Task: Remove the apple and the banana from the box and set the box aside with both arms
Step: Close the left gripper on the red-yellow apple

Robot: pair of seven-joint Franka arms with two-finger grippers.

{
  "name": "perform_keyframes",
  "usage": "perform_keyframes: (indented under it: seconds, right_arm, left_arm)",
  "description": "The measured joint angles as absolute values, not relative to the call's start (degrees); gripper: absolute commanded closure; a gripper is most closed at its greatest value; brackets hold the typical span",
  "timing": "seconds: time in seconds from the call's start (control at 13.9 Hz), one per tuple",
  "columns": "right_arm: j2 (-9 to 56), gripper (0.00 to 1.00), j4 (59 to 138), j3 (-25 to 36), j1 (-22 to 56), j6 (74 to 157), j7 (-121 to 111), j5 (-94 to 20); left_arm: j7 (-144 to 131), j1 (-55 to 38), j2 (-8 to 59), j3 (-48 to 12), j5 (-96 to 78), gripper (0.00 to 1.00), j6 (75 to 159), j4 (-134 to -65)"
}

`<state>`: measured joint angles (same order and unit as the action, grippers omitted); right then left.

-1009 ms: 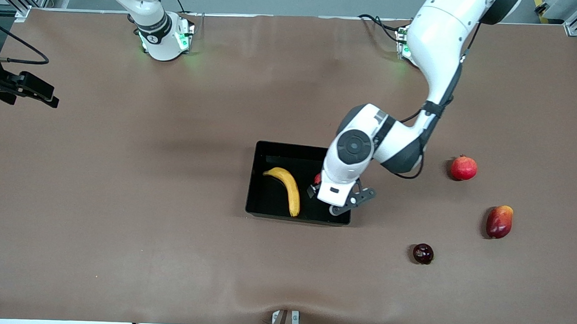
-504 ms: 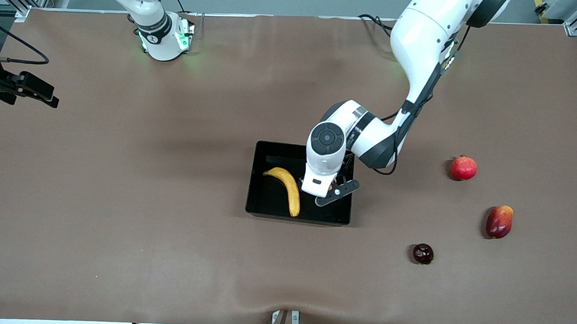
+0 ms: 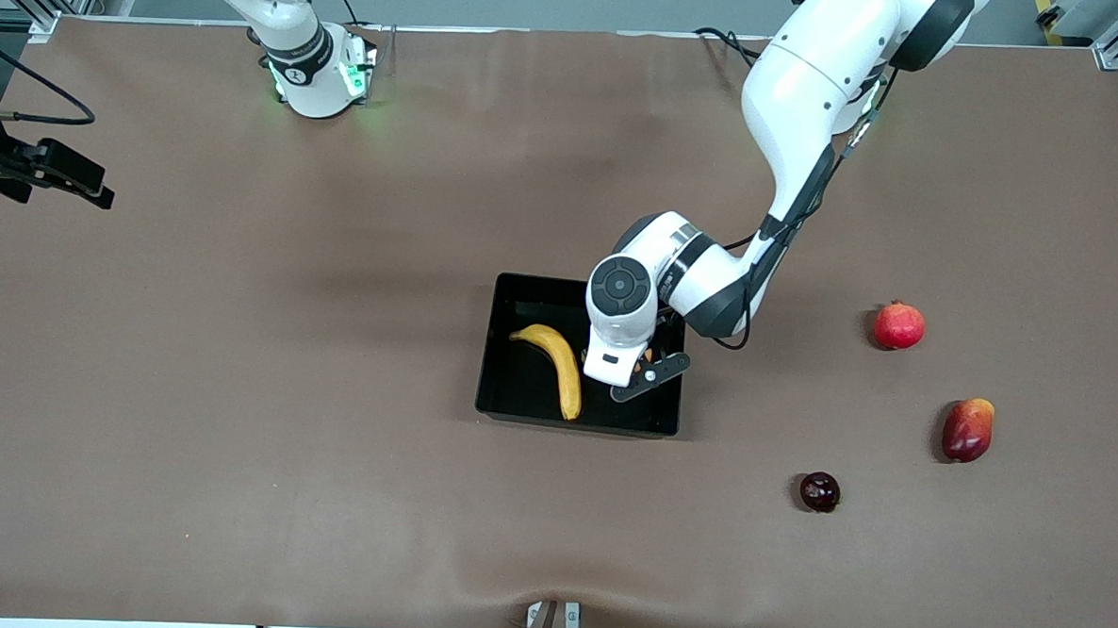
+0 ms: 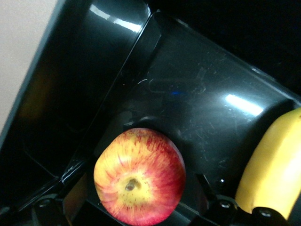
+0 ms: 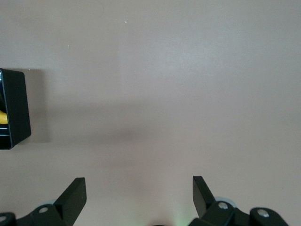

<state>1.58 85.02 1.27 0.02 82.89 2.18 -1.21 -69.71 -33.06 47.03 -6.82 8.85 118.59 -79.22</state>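
The black box (image 3: 522,298) lies mid-table and also shows in the left wrist view (image 4: 188,84). The yellow banana (image 3: 557,366) lies in it, and the left wrist view shows it too (image 4: 270,169). My left gripper (image 3: 630,362) is low inside the box beside the banana. The red apple with yellow patches (image 4: 138,176) sits between its fingers (image 4: 207,193), with a small gap at each side, so the gripper (image 4: 139,188) is open. My right gripper (image 5: 138,188) is open and empty over bare table, at the left edge of the front view. A corner of the box (image 5: 11,108) shows in the right wrist view.
A red pomegranate (image 3: 899,326), a red-and-yellow oval fruit (image 3: 968,430) and a small dark purple fruit (image 3: 820,492) lie on the brown table toward the left arm's end. My black right gripper juts in at the right arm's end.
My left gripper has come down lower to the apple in the box beside the banana. The other fruits have not moved.
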Motion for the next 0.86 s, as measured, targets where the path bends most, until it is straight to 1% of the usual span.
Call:
perform_keyframes:
  seconds: [0.14, 0.22, 0.29, 0.43, 0.5, 0.86]
  right_arm:
    - [1.6, 0.00, 85.0, 1.3, 0.0, 82.9, 2.2, -1.2]
    - [1.6, 0.00, 85.0, 1.3, 0.0, 82.9, 2.2, -1.2]
    - [1.6, 0.00, 85.0, 1.3, 0.0, 82.9, 2.2, -1.2]
    - [1.6, 0.00, 85.0, 1.3, 0.0, 82.9, 2.2, -1.2]
    - [1.6, 0.00, 85.0, 1.3, 0.0, 82.9, 2.2, -1.2]
    - [1.6, 0.00, 85.0, 1.2, 0.0, 82.9, 2.2, -1.2]
  left_arm:
    - [-69.7, -33.1, 47.6, -6.8, 8.9, 0.00, 118.6, -79.2]
    - [-69.7, -33.1, 47.8, -6.8, 8.9, 0.11, 118.6, -79.2]
    - [-69.7, -33.1, 48.0, -6.8, 8.9, 0.42, 118.6, -79.2]
    - [-69.7, -33.1, 48.0, -6.8, 8.9, 0.92, 118.6, -79.0]
    - [-69.7, -33.1, 48.0, -6.8, 8.9, 1.00, 118.6, -78.7]
    - [-69.7, -32.8, 47.0, -6.5, 8.9, 1.00, 117.9, -77.4]
